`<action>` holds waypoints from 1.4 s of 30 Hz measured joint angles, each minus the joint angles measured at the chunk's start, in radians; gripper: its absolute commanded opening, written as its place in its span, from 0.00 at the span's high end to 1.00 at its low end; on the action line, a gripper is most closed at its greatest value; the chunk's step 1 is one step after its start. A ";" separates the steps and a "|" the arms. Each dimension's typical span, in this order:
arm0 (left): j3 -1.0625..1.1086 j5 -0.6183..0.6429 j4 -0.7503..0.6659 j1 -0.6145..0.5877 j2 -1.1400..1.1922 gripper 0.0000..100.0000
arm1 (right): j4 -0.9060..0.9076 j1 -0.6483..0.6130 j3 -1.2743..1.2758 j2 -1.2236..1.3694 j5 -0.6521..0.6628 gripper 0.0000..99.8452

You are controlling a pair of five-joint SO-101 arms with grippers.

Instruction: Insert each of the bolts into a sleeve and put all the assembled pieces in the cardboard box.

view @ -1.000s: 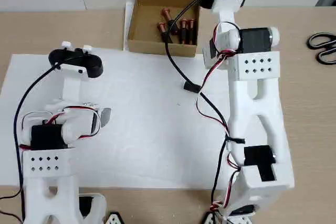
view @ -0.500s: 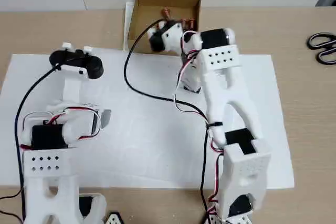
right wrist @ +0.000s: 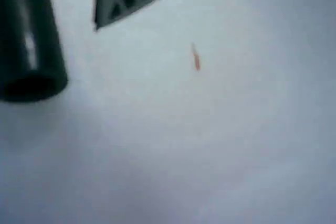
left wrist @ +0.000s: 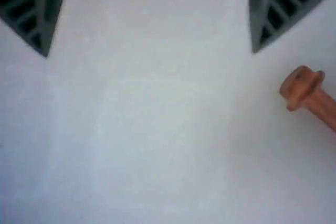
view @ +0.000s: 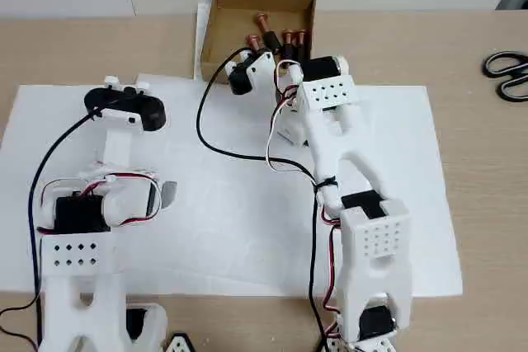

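Cardboard box (view: 221, 30), far side: four bolt-and-sleeve pieces (view: 287, 43) already inside, by my count. Outstanding on the white paper (view: 231, 204): one loose bolt (left wrist: 307, 90) just beside the left gripper (left wrist: 149, 51), which is spread wide and empty. One bare sleeve (right wrist: 26, 40) lies near the right gripper (view: 247, 73), whose grip I cannot tell.

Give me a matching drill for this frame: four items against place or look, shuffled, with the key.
Items
1. cardboard box
2. scissors
3. bolt
4. sleeve

Descriptions
a. copper-coloured, on the white sheet
b. black tube, on the white sheet
c. on the bare table, right of the sheet
d. holds the assembled pieces

Pairs: 1-d, 2-c, 3-a, 4-b
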 measured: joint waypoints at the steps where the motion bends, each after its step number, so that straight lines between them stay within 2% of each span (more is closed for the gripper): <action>1: 0.000 0.000 0.000 0.000 0.000 0.77 | 0.000 0.000 0.000 0.005 0.000 0.80; 11: 0.000 0.000 0.000 0.000 0.000 0.77 | -0.066 -0.003 0.000 0.097 0.000 0.80; 14: 0.000 0.000 0.000 0.000 0.000 0.77 | -0.074 -0.003 0.000 0.114 0.000 0.85; 19: 0.000 0.000 0.000 0.000 0.000 0.77 | -0.084 0.003 -0.012 0.135 0.000 1.00; 27: 0.000 0.000 0.000 0.000 0.000 0.77 | -0.068 0.020 -0.048 0.141 -0.005 1.00; 34: 0.000 0.000 0.000 0.000 0.000 0.77 | 0.155 0.026 -0.275 0.141 -0.132 1.00; 42: 0.000 0.000 0.000 0.000 0.000 0.77 | 0.196 0.040 -0.255 0.071 -0.370 1.00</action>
